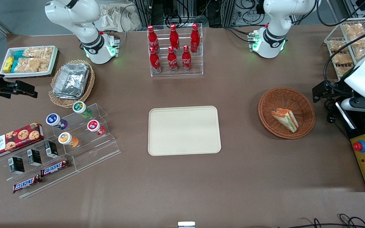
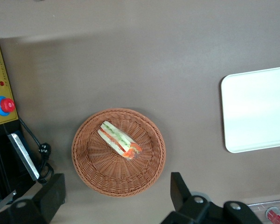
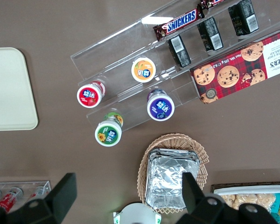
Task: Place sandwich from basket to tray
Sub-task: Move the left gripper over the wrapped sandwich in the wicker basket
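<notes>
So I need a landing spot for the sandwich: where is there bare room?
The tray is bare, with open table between it and the basket holding the sandwich. The hand hangs open above the basket. It is crowded around the acrylic steps.

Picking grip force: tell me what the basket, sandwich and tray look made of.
With the open gripper high above: basket looks woven wicker, matte reddish-brown with visible weave. Sandwich looks like soft pale bread with orange and green layers, possibly fake. Tray looks smooth, matte cream, likely plastic.
</notes>
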`<control>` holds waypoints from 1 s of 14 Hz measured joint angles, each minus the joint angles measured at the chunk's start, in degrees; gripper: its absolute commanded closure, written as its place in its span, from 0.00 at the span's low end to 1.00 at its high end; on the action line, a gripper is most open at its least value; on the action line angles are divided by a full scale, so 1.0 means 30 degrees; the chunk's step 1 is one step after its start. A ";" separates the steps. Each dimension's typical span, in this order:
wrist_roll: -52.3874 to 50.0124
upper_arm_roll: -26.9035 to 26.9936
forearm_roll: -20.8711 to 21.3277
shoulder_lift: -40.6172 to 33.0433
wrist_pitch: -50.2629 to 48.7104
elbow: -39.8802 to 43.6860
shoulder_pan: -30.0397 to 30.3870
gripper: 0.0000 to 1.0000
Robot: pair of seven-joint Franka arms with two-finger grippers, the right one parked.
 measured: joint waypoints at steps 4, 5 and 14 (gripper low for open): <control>0.0060 0.0003 0.0001 0.0014 -0.0014 0.0067 0.0059 0.00; -0.0126 0.0004 0.0006 0.0032 -0.0095 0.0039 0.0061 0.00; -0.8226 -0.0027 0.0057 -0.1990 0.4429 -0.7726 0.0043 0.00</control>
